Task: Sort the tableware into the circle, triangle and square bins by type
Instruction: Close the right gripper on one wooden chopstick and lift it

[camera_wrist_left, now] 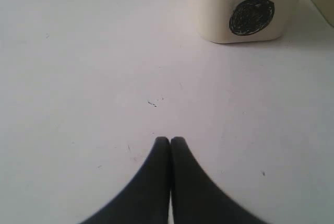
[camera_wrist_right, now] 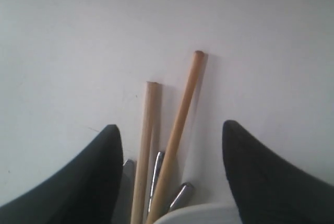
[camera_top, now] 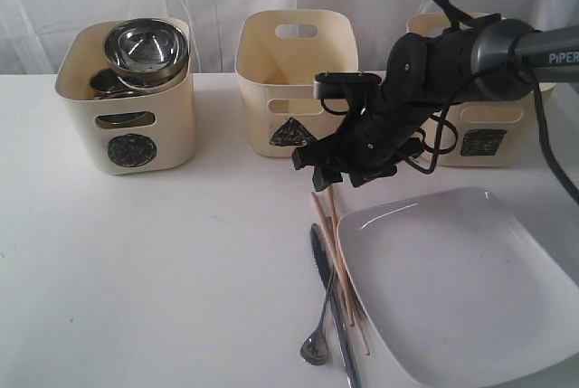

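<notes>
A: Where do we see our hands?
B: Our right hand (camera_wrist_right: 170,125) is half open, the wooden chopsticks' (camera_wrist_right: 178,130) ends between its fingers, gripping nothing. Our left hand (camera_wrist_left: 169,139) is pressed together, empty, over bare tabletop (camera_wrist_left: 78,78).
A: And beyond?
B: The knife (camera_top: 349,365) and spoon (camera_top: 314,349) lie beside the chopsticks, against the white square plate (camera_top: 452,279).

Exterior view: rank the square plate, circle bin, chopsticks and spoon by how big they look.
1. white square plate, though it lies nearest the camera, which flatters it
2. circle bin
3. wooden chopsticks
4. spoon, clearly shorter than the chopsticks beside it
</notes>
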`<state>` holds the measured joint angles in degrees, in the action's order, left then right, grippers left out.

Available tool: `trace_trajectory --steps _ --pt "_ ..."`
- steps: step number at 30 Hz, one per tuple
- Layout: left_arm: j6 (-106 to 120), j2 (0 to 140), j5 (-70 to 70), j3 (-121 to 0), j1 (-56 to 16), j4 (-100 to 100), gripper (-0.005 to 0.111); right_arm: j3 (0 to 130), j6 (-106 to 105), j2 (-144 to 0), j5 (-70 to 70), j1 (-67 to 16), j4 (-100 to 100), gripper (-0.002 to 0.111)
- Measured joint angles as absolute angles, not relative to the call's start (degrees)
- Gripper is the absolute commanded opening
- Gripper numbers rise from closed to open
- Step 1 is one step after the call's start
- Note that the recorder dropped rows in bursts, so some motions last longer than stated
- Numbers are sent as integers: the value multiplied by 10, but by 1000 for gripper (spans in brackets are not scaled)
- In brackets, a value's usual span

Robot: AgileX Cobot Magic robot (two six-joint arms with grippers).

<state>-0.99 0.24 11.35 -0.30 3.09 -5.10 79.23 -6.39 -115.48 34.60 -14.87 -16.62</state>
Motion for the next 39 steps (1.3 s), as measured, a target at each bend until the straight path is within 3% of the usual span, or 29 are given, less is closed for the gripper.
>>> trace_trajectory --steps 32,39 --pt "-10 2 113 -3 31 -51 0 792 -43 -1190 326 -149 -166 54" --pt "-10 2 113 -3 31 -51 0 792 -43 -1196 323 -149 -166 45"
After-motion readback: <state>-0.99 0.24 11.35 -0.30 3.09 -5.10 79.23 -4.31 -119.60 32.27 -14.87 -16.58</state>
